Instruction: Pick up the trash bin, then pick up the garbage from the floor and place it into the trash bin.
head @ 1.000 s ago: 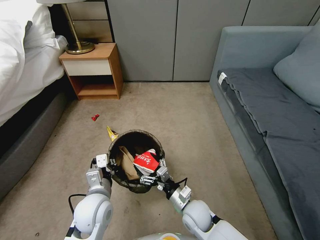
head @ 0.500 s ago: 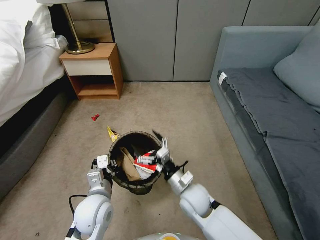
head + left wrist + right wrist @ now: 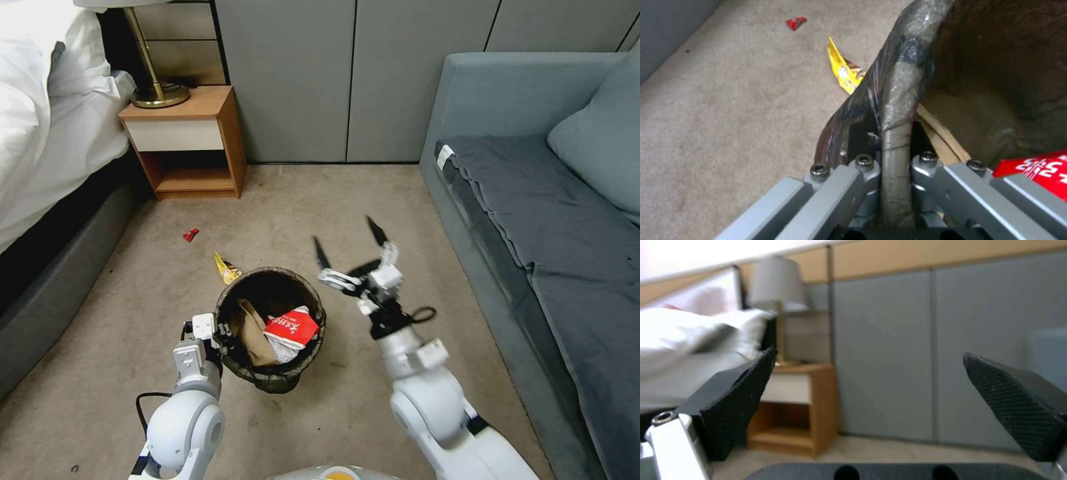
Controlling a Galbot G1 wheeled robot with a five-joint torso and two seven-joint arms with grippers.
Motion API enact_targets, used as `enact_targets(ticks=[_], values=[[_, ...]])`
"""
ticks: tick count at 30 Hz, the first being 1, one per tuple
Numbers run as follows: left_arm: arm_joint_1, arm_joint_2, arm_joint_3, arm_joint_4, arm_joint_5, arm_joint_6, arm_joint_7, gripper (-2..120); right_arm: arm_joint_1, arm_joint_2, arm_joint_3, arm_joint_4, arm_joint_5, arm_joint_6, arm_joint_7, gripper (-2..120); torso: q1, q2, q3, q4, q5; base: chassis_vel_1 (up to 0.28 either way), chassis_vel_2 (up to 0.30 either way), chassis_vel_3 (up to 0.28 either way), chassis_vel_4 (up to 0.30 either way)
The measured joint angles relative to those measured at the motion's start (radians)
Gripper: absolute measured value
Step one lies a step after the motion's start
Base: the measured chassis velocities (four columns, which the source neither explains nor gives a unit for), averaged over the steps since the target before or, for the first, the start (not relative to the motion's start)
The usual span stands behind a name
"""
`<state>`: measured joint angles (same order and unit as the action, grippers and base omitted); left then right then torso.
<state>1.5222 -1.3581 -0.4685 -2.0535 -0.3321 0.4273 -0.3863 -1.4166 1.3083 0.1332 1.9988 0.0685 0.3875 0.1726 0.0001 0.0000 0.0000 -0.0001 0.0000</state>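
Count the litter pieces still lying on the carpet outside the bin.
2: a yellow foil wrapper on the floor just beyond the trash bin, and a tiny red scrap farther off toward the nightstand. The bin may hide others.

red wrapper [image 3: 291,327] in bin, white characters, not legible

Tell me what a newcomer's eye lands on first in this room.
The trash bin mid-carpet, its rim pinched by the left claw, with a red-and-white wrapper and brown paper bag inside. Beside it the right claw hangs open and empty. A yellow foil wrapper and red scrap lie beyond.
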Motion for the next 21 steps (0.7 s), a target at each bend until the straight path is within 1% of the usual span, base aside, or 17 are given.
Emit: enact_targets(ticks=[1,3,4,7,14,21], values=[[0.000,0.000,0.000,0.000,0.000,0.000,0.000,0,0.000,0.000,0.000,0.000,0.000,0.000,0.000,100,0.000,0.000,0.000,0.0000,0.0000,0.000,0.000,0.000,0.000],[-0.002,-0.002,-0.001,0.000,0.003,-0.011,0.000,0,-0.050,0.029,0.029,-0.036,-0.024,0.038,0.015,100,0.000,0.000,0.000,-0.0001,0.0000,0.000,0.000,0.000,0.000],[-0.002,-0.002,-0.001,0.000,0.003,-0.011,0.000,0,-0.050,0.029,0.029,-0.036,-0.024,0.038,0.015,100,0.000,0.000,0.000,-0.0001,0.0000,0.000,0.000,0.000,0.000],[-0.001,-0.003,-0.001,0.002,0.003,-0.020,0.000,0,-0.094,0.062,0.058,-0.082,-0.043,0.098,0.025,100,0.000,0.000,0.000,0.0000,0.0000,0.000,0.000,0.000,0.000],[-0.002,-0.003,0.000,0.002,-0.014,-0.028,0.001,0,-0.104,0.084,0.081,-0.115,-0.050,0.128,0.025,100,0.000,0.000,0.000,0.0001,-0.0001,0.000,0.000,0.000,0.000],[-0.002,-0.009,0.001,0.002,-0.016,-0.026,0.001,0,-0.087,0.090,0.085,-0.125,-0.060,0.129,0.025,100,0.000,0.000,0.000,0.0001,-0.0001,0.000,0.000,0.000,0.000]])
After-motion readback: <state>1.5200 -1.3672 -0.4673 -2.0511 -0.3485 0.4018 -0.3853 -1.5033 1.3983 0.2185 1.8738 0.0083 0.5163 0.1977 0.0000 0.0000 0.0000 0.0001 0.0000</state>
